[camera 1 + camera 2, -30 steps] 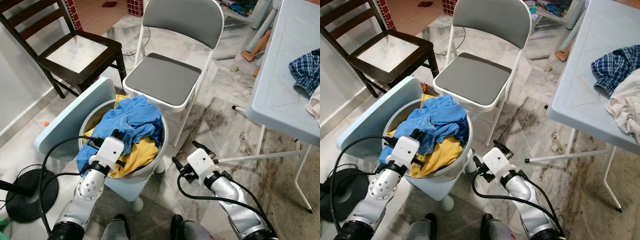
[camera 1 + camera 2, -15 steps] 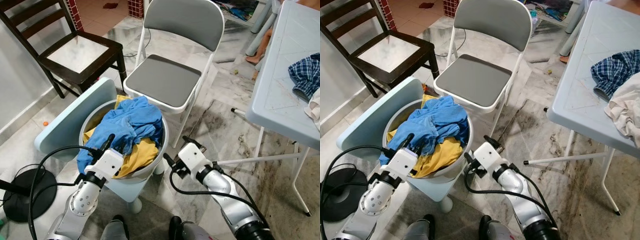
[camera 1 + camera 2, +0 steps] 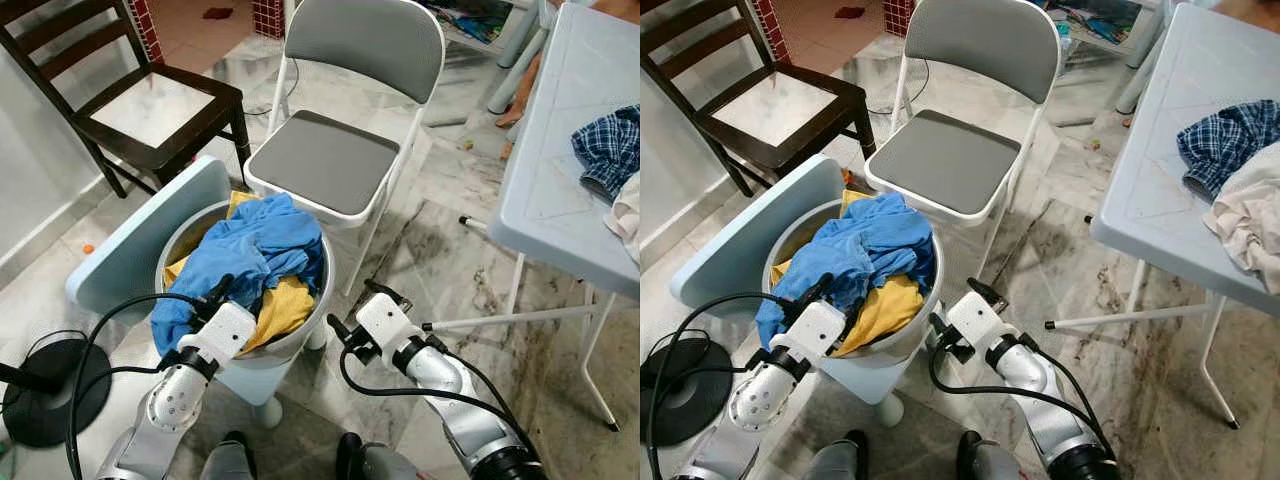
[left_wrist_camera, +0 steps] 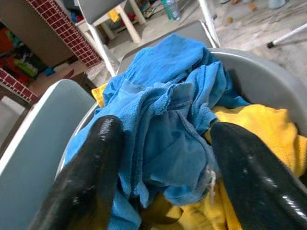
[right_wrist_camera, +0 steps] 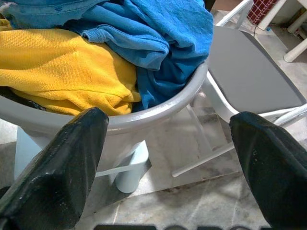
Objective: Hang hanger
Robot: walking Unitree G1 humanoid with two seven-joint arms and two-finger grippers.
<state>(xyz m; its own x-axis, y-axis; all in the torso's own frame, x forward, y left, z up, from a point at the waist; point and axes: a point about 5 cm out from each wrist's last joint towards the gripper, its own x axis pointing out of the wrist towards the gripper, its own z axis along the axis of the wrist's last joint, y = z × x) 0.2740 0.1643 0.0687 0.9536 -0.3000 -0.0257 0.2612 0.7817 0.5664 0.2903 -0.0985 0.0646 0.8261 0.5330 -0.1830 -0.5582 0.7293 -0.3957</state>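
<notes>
We find the left end effector (image 3: 220, 291) spread wide, empty, over the crumpled blue cotton garment (image 3: 255, 245) in the round grey plastic basin (image 3: 326, 275), evidently poised to pick; the right end effector (image 3: 352, 305) is likewise agape, holding nothing.

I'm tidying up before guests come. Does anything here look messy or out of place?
The grey basket is overfull: a blue garment spills over its rim above a yellow one. A plaid shirt and a pale cloth lie crumpled on the table.
</notes>
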